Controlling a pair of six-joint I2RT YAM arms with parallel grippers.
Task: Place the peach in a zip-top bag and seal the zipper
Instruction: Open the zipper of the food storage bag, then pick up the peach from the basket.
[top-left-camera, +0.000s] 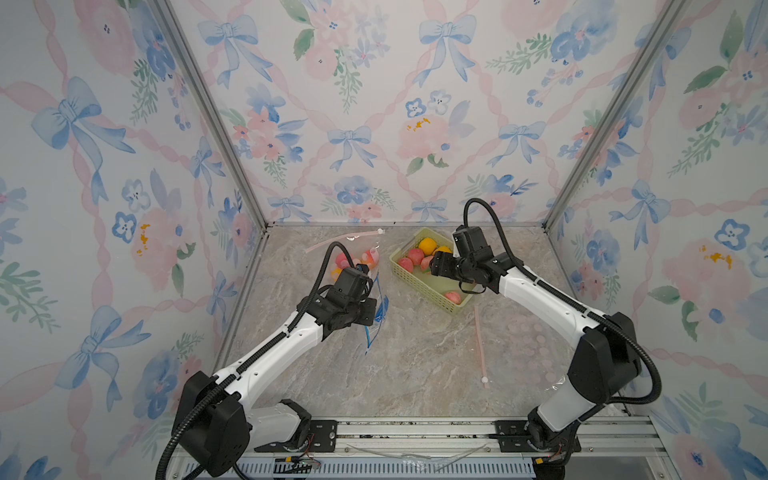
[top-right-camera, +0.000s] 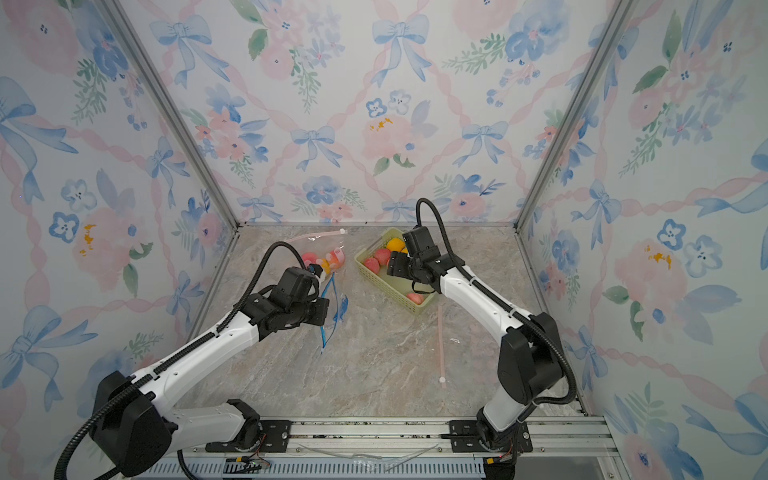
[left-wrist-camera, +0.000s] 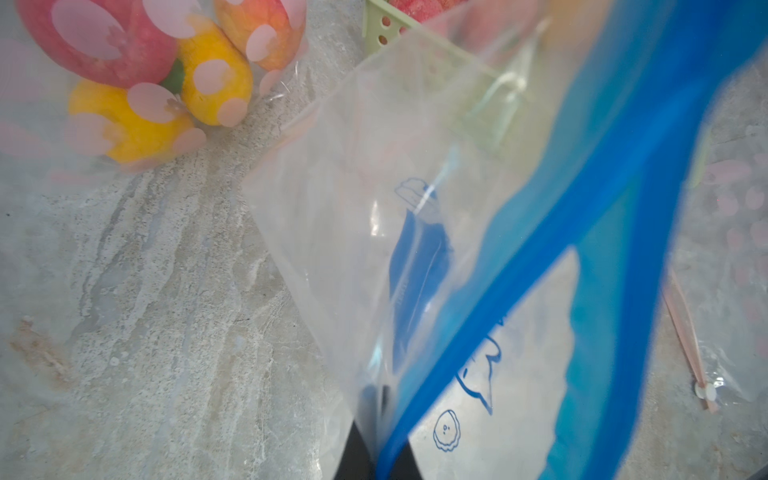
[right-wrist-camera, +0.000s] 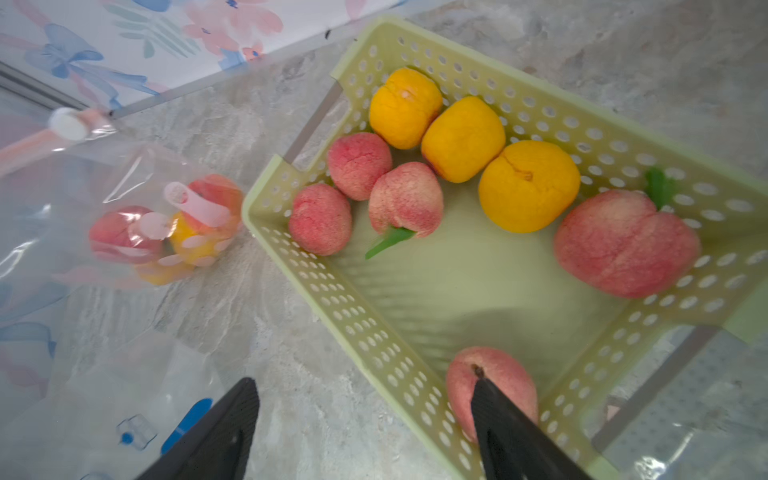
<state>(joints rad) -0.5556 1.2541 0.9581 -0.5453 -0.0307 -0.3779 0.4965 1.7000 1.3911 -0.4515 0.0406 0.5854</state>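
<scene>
Resting on the worktop (top-left-camera: 415, 365), a green basket (top-left-camera: 415, 283) sits near the blue-zippered bag (left-wrist-camera: 353, 208), whose edge the closed left tool (left-wrist-camera: 380, 457) grips, while the right tool (right-wrist-camera: 363, 380) gapes wide over a pink peach (right-wrist-camera: 498, 365) (inside the basket).

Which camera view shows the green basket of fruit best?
Right wrist view: the basket fills the frame, inside clearly visible. In both top views it is small, partly hidden by the right arm. The left wrist view shows only a corner, mostly behind the bag.
</scene>
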